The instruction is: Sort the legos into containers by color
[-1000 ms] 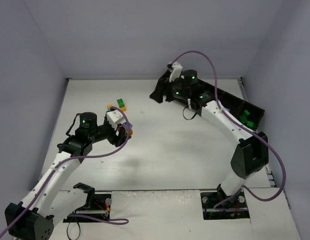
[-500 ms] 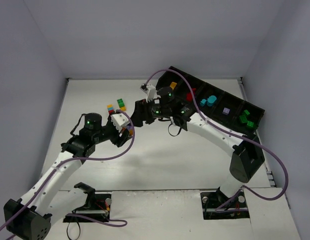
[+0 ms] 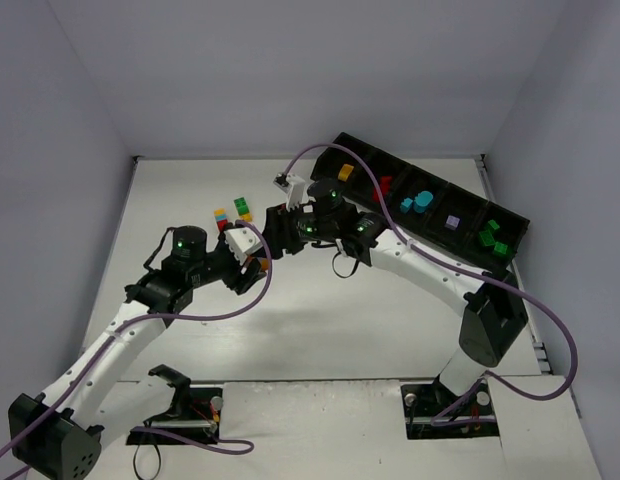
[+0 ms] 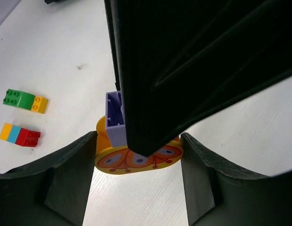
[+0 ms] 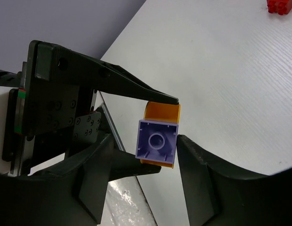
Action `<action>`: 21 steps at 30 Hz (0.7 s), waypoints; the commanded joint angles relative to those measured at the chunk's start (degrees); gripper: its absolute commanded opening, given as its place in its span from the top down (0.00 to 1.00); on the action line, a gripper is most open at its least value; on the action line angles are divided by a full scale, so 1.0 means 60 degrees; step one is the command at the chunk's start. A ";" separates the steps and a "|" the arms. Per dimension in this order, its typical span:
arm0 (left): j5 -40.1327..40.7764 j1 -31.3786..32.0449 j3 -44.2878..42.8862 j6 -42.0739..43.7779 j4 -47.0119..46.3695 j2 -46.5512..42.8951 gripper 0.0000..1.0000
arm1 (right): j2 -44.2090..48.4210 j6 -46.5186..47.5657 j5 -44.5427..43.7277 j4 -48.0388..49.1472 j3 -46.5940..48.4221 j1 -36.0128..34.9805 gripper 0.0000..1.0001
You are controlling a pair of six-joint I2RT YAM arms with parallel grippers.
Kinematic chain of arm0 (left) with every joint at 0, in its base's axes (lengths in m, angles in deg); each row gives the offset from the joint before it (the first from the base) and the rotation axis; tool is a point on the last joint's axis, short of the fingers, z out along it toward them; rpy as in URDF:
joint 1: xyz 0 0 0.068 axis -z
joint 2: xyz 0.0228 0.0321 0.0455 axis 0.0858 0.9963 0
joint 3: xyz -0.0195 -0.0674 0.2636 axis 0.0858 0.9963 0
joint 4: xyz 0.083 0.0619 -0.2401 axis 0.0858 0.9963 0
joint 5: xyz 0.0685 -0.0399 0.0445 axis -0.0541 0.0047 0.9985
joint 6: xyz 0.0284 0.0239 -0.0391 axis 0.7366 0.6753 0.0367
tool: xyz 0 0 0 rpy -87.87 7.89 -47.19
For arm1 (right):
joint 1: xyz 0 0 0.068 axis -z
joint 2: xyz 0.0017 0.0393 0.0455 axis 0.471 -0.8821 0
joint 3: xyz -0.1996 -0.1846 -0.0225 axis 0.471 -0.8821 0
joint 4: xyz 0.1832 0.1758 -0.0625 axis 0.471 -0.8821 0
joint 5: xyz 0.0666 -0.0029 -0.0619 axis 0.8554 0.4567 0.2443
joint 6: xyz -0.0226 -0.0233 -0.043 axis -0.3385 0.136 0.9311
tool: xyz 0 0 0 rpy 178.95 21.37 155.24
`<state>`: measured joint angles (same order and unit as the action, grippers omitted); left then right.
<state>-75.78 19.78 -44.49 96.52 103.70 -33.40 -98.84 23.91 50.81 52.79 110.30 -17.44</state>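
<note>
A white desk (image 3: 330,310) is enclosed by pale walls. Above its middle, a yellow brick (image 4: 136,162) joined to a purple brick (image 5: 157,141) is clamped in the left gripper (image 4: 137,143). The purple brick is straddled by the half-open right gripper (image 5: 145,143), with a gap seen on one side. Sorted bricks are held in the black tray (image 3: 468,192) at far right. Mixed stacks (image 3: 242,208) are seen on the desk.

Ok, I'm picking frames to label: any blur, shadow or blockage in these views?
Top external: even light, soft arm shadows on the table. Left wrist: the right claw, too near, blacks out the upper half; purple-and-yellow brick sharp. Right wrist: all sharp.
</note>
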 commanded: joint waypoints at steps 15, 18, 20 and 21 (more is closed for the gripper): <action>0.0116 0.0086 -0.0536 0.0115 -0.0677 0.0009 1.00 | -0.0074 0.0425 -0.0710 -0.0283 0.0330 -0.0379 0.56; 0.0131 0.0086 -0.0536 0.0145 -0.0634 0.0053 1.00 | -0.0088 0.0571 -0.0989 -0.0473 0.0403 -0.0452 0.54; 0.0131 0.0071 -0.0537 0.0145 -0.0633 0.0067 1.00 | -0.0088 0.0630 -0.1106 -0.0605 0.0476 -0.0481 0.53; 0.0116 0.0071 -0.0551 0.0159 -0.0633 0.0082 1.00 | -0.0088 0.0674 -0.1179 -0.0620 0.0477 -0.0467 0.55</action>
<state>-74.67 19.87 -44.49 96.52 103.61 -33.16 -99.52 26.60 45.61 48.33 110.36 -19.93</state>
